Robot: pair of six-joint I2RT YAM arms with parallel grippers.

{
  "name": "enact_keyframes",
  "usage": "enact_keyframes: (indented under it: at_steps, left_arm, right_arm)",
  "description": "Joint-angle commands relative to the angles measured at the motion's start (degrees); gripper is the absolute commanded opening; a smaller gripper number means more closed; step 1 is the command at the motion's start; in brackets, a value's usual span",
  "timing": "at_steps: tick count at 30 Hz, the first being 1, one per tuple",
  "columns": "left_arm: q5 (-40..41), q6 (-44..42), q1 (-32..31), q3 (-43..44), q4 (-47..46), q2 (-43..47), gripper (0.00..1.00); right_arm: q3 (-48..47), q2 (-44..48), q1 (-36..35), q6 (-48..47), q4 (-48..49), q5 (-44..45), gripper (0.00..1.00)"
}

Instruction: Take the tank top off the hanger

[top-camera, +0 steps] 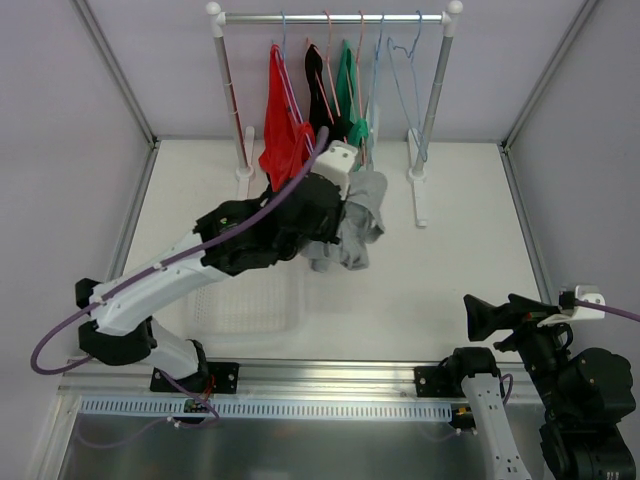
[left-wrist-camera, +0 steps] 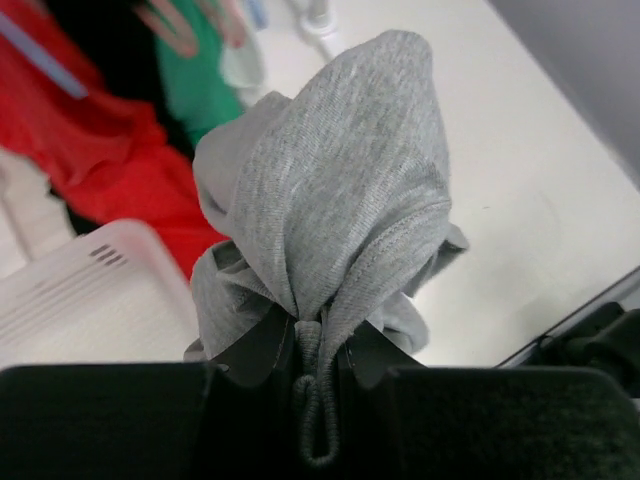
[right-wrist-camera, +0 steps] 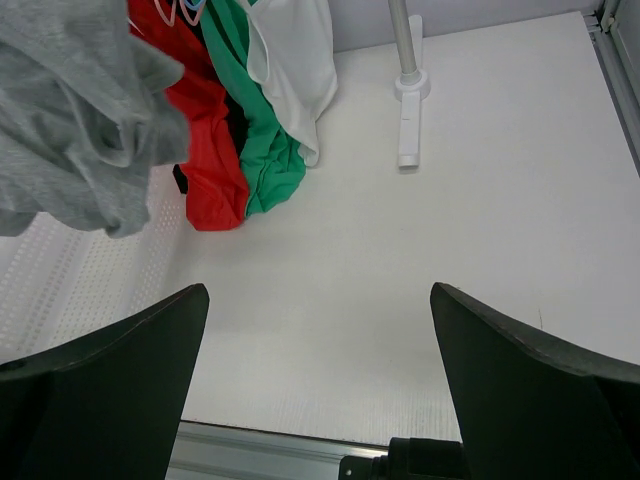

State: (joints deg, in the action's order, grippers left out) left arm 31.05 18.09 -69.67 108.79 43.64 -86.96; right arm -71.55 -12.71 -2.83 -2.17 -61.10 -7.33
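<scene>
My left gripper (left-wrist-camera: 318, 375) is clamped on a bunched fold of the grey tank top (left-wrist-camera: 330, 200), which hangs from it just in front of the rack (top-camera: 330, 17). My right gripper (right-wrist-camera: 315, 330) gapes wide and holds nothing, well in front of the rack. I judge the top free of its hanger, with 1 bare blue hanger (top-camera: 408, 52) on the rack, so only setting it down remains.

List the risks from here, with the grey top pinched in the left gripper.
1. The left gripper pinches only a narrow fold of the grey tank top; the hanging bulk might pull it free.
2. That gripper works close to the red top and black top on the rack; pulling away may drag them along.
</scene>
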Motion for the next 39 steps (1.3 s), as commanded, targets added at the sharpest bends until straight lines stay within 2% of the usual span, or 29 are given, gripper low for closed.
enact_keyframes:
  at_steps: [1,7,10,15,19,23,24,25,26,29,30,31,32,35,38,39]
  left_arm:
    - [5.4,4.1,3.2,-3.0,7.2,8.1,0.0]
    - [0.7,7.6,15.1,-15.6,7.5,18.8,0.0]
    - [-0.5,9.2,18.9,-19.6,7.6,20.0,0.0]
    - [-2.7,13.3,28.7,-30.4,6.7,21.6,0.0]
    - [-6.3,14.3,33.3,-37.3,3.2,21.0,0.0]
    - [-6.5,15.2,34.5,-40.6,1.9,20.9,0.0]
    - [-6.7,15.3,34.7,-40.9,1.7,21.0,0.07]
    - [-6.7,15.6,34.6,-41.1,1.6,21.0,0.21]
    - [-6.9,15.5,34.6,-41.2,1.5,21.3,0.43]
    - [-6.9,15.2,34.7,-40.7,1.6,22.8,0.67]
    - [-7.0,15.0,34.7,-40.5,1.7,23.2,0.86]
    - [-7.0,14.8,34.6,-40.1,1.8,23.8,0.93]
    - [-7.0,14.6,34.7,-39.9,1.7,25.0,0.98]
    - [-7.8,13.5,34.6,-38.4,2.2,27.4,0.99]
    - [-7.8,11.9,35.0,-35.8,3.7,28.9,0.99]
    - [-8.2,10.8,35.4,-35.1,4.1,28.9,0.99]
  right_arm:
    - [-0.9,-0.1,0.2,0.2,2.5,-0.8,1.0]
    - [-1.0,-0.6,0.2,1.3,3.5,-1.7,0.99]
    - [-1.0,-0.7,0.1,1.9,4.1,-2.6,0.99]
    - [-0.1,-0.5,0.2,3.9,5.9,-4.6,1.0]
    - [0.7,-0.5,0.2,4.6,6.6,-5.7,0.99]
    - [1.0,-0.6,0.2,4.9,7.1,-6.5,0.99]
    - [1.0,-0.7,0.1,4.9,7.2,-6.7,0.99]
    - [1.0,-1.0,0.2,5.0,7.1,-7.1,1.0]
    - [1.0,-1.2,0.1,4.9,7.2,-7.2,0.99]
    - [1.2,-1.7,0.2,4.9,7.4,-7.7,0.99]
    - [1.3,-1.9,0.2,4.9,7.5,-7.9,1.0]
    - [1.4,-2.1,0.2,4.9,7.7,-8.2,0.99]
    - [1.5,-2.5,0.2,4.9,7.9,-8.4,1.0]
    - [1.7,-3.9,0.2,5.2,9.3,-9.9,1.0]
    - [0.5,-6.9,0.1,5.3,12.8,-15.3,0.99]
    - [-1.3,-10.5,0.2,5.4,13.5,-20.0,1.0]
